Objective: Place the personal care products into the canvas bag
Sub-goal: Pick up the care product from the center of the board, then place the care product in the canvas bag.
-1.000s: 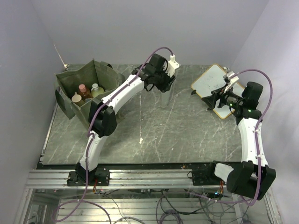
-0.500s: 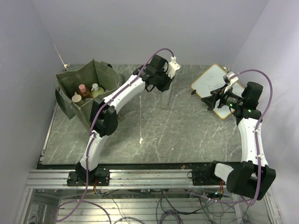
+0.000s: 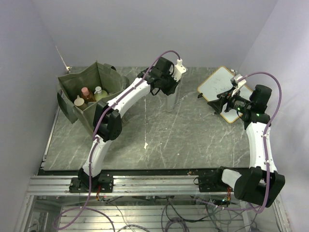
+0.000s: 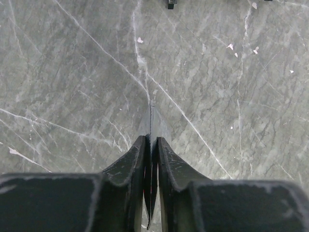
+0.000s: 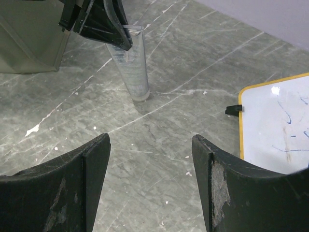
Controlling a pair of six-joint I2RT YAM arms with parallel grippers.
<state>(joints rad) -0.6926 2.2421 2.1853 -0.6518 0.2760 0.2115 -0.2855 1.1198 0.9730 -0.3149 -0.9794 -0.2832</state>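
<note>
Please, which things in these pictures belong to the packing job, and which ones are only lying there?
Belong to the job:
boxy olive-green canvas bag
cream bottle, orange bottle and yellow-green bottle, all inside the bag
translucent grey tube, upright, pinched at its top by the left gripper

Just lying about:
flat rectangular whiteboard with a yellowish frame
</note>
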